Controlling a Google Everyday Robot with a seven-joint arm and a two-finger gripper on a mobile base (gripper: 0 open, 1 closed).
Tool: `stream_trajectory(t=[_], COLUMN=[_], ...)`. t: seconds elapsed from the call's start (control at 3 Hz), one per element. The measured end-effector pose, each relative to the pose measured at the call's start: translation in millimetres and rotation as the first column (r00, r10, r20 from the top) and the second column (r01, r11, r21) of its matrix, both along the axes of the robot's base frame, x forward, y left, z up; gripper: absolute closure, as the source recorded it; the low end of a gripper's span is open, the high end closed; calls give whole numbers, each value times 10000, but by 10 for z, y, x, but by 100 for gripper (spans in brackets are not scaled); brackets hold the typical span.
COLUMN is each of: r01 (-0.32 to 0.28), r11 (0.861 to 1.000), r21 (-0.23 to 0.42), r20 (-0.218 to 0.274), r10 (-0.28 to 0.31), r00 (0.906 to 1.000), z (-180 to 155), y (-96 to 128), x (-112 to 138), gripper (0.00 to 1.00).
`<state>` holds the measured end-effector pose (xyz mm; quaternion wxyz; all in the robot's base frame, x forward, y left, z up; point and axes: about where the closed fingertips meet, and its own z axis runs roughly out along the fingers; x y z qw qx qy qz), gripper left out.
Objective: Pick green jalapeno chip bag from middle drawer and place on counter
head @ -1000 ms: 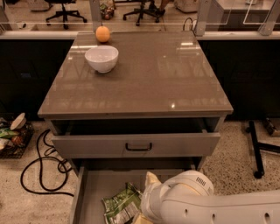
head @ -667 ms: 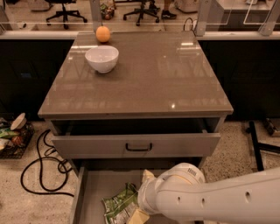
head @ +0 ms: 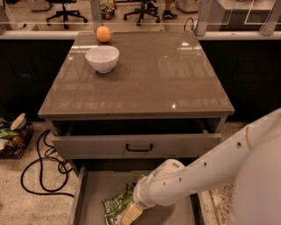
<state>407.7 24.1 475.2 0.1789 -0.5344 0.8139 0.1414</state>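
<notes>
Presently found gripper (head: 131,214) down in middle drawer (head: 94,190), at green jalapeno chip bag (head: 115,205), presumably for pickup; gripper open.

This looks like an office floor used as a robot test space, not a home kitchen. Beyond the counter (head: 175,74) stand wheeled office chairs (head: 66,9) behind a low glass partition (head: 228,15) with metal posts (head: 201,17). The floor (head: 30,206) is hard and speckled, and a black cable (head: 41,176) lies loose on it near a basket (head: 15,147) of snack packets. The counter tops a plain grey drawer cabinet (head: 96,147) that stands alone, with a white bowl (head: 102,58) and an orange (head: 103,34) on it. A white robot arm (head: 206,169) reaches into the open middle drawer (head: 92,193), its gripper (head: 131,215) down at the green chip bag (head: 115,205).
</notes>
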Motion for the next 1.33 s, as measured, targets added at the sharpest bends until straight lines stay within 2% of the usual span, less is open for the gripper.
stream_trajectory(t=[0.67,1.0,1.33], r01=[635,489,-49], r11=[9977,9987,9999], r21=[229,129,-92], r20=[-519,-485,-528], r10=[-622,-482,44], r00=[9967,9977,9986], z=[-570,-847,-1113], y=[18,146,342], x=[114,14,-299], gripper=[0,0,0])
